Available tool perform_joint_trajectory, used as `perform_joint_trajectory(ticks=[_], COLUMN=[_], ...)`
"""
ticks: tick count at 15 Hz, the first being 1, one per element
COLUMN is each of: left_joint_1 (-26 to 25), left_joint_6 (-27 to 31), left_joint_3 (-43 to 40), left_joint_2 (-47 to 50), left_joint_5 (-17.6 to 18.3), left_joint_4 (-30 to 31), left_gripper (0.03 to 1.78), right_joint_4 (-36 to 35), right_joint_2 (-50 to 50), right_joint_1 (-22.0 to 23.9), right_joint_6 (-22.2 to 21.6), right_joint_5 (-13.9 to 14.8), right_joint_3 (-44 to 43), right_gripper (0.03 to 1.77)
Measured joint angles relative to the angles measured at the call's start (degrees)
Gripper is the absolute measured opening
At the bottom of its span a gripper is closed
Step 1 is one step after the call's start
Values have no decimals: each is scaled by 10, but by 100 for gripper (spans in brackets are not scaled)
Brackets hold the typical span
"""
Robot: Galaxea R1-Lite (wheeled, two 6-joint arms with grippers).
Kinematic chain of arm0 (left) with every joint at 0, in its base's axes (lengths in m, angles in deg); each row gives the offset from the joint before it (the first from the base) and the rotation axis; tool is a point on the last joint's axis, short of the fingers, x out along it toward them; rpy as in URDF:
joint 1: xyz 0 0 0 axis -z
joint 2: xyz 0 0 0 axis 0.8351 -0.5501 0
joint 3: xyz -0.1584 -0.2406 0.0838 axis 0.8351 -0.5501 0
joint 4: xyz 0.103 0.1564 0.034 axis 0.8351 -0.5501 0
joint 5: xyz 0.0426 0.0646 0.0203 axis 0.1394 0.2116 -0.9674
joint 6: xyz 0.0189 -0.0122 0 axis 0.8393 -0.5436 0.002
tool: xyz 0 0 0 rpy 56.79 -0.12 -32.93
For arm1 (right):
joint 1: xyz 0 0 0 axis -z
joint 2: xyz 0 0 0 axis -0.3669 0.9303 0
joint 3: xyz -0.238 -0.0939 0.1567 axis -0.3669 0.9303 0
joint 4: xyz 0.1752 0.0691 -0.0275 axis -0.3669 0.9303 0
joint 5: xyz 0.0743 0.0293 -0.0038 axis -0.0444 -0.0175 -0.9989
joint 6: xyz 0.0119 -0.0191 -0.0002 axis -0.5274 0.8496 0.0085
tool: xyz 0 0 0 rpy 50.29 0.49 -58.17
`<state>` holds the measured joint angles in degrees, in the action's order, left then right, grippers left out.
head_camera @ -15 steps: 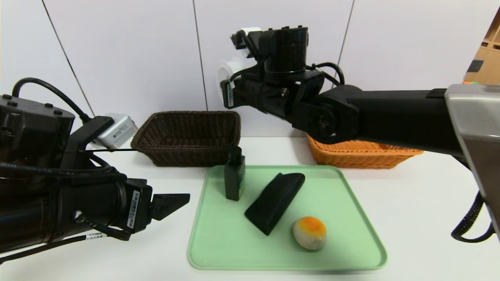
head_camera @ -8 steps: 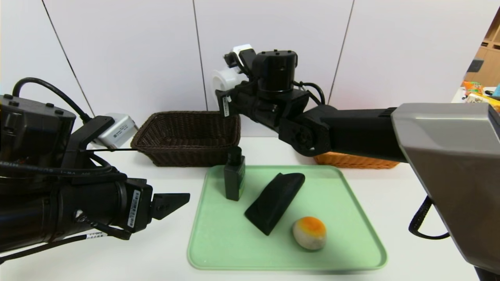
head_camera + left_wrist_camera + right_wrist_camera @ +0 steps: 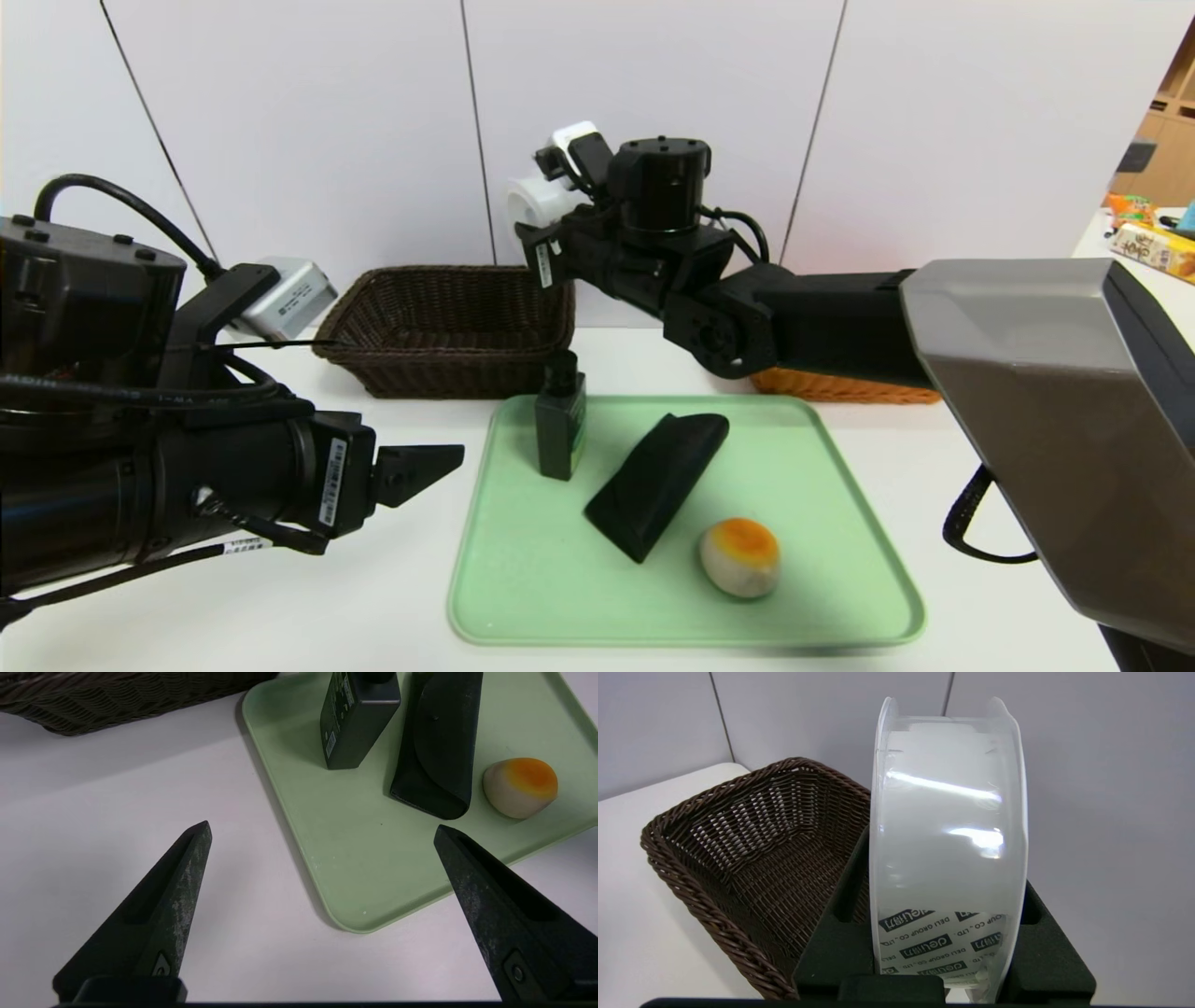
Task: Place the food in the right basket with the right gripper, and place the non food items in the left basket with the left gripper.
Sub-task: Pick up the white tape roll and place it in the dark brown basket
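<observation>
1. Since the earlier frame, the right end effector (image 3: 525,217) has swung left and sunk a little, and is now hanging beside the right rim of the left basket (image 3: 448,329), pinching the white roll (image 3: 948,849) upright between its fingers.
2. The basket is lying below and to the left of the roll, so the drop is depending on a further shift leftward.
3. The left end effector (image 3: 322,830) is waiting spread wide over the tabletop (image 3: 392,607), nearer the tray (image 3: 822,448).
4. Counting: two baskets, including the right basket (image 3: 840,385); one bottle (image 3: 560,425), one black glasses case and one bun (image 3: 739,556) are sitting on the tray.
</observation>
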<state>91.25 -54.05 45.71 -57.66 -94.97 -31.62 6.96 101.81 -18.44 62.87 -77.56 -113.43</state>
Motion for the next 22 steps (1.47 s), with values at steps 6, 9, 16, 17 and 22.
perform_joint_trajectory(ticks=[6,9,16,17,22], left_joint_1=[-1,-2,-3,-3,-3], left_joint_6=[0,1,1,1,1], left_joint_3=[-1,-1,-4,-4,-3], left_joint_2=[-5,-5,-5,-6,-9], left_joint_5=[0,-1,-1,-1,-1], left_joint_4=[0,0,1,1,1], left_gripper=[169,169,169,169,169], right_joint_4=[-7,-7,-5,-5,-6], right_joint_2=[14,19,32,34,48], right_joint_1=[-18,-31,-25,-24,-18], right_joint_6=[0,1,0,0,0], right_joint_5=[-7,-7,-8,-8,-6], right_joint_3=[0,0,0,0,0], right_gripper=[59,59,59,59,59])
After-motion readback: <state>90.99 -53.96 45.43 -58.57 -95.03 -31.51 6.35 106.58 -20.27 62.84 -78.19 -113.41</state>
